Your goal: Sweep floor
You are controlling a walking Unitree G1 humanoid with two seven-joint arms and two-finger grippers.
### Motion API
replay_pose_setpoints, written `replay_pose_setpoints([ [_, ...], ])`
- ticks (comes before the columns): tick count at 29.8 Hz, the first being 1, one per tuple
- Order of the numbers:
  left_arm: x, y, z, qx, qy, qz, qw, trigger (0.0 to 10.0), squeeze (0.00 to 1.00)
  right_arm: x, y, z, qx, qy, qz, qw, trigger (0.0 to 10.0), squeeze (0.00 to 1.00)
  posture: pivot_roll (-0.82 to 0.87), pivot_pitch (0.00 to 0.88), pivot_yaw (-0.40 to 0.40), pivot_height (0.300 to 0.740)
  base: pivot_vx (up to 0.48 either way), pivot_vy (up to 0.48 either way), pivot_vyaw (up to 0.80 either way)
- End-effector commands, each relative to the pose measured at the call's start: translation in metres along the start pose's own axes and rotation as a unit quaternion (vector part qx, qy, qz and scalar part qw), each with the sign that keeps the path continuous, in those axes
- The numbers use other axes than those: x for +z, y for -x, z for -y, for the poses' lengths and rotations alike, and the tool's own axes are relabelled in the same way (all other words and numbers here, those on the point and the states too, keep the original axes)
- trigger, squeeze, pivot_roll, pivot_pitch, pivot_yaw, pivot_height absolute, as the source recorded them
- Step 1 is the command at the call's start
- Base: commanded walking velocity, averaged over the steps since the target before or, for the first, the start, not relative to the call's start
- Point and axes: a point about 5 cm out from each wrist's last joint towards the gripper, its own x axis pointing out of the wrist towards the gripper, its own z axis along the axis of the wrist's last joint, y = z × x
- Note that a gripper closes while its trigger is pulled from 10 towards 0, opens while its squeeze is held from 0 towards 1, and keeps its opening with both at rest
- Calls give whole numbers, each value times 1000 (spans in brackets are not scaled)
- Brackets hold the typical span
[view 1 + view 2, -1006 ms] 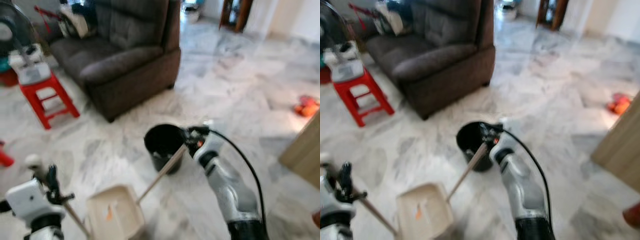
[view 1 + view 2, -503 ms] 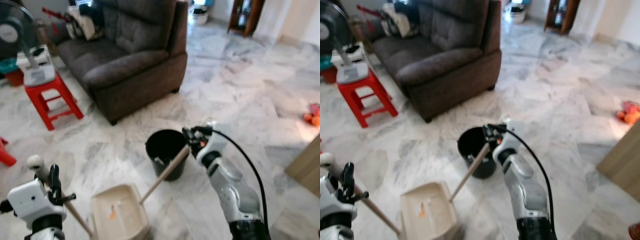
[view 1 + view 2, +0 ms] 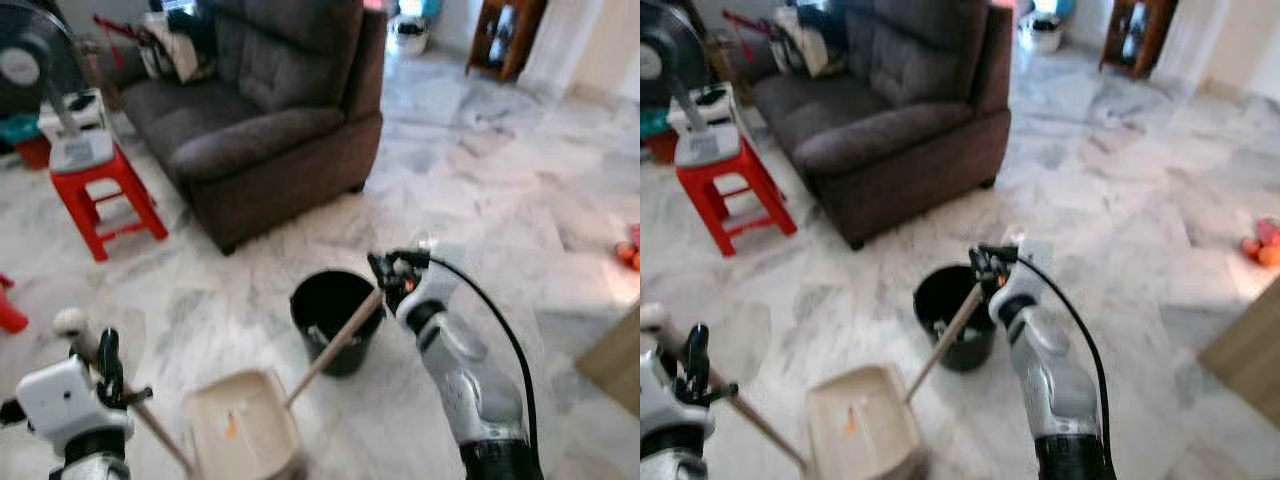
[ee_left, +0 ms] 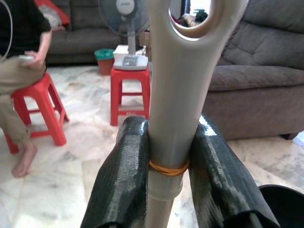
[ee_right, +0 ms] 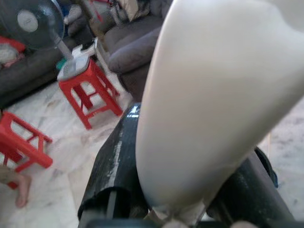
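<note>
Camera's drifted a bit since earlier; dustpan (image 3: 243, 432) is still on the marble floor (image 3: 520, 190) beside the black bucket (image 3: 335, 318). Head view: right gripper (image 3: 383, 272) grips the dustpan handle (image 3: 335, 345) over the bucket. Left wrist: left gripper (image 4: 168, 166) is clamped on the broom handle (image 4: 178, 95). Right wrist: fingers (image 5: 111, 166) squeeze the pale handle.

Two head views look forward and down across the white marble floor (image 3: 520, 170), sharing the dark brown fabric sofa (image 3: 270, 120) and round black bin (image 3: 950, 310). Each wrist camera looks closely along its claw's fingers toward the red plastic stool (image 4: 129, 92).
</note>
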Motion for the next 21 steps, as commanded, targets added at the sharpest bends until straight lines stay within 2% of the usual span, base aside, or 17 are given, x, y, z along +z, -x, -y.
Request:
replay_pose_setpoints([
  [1, 9, -1, 3, -7, 9, 22, 1000, 10000, 0, 4, -4, -18, 37, -31, 12, 999, 10000, 0, -12, 74, 73, 740, 266, 0, 0],
  [5, 9, -1, 3, -7, 9, 22, 1000, 10000, 0, 4, -4, -18, 38, -32, 12, 999, 10000, 0, -12, 75, 74, 740, 262, 0, -600],
  [13, 9, -1, 3, -9, 9, 21, 1000, 10000, 0, 4, -5, -18, 36, -31, 14, 999, 10000, 0, -10, 73, 73, 740, 265, 0, 0],
  [15, 9, -1, 3, -10, 10, 21, 1000, 10000, 0, 5, -5, -18, 32, -28, 16, 999, 10000, 0, -10, 74, 73, 740, 0, 0, 0],
  [21, 8, -1, 5, -18, 13, 17, 1000, 10000, 0, 13, -7, -12, 0, 42, 42, 998, 10000, 0, -10, 72, 72, 740, 0, 0, 0],
])
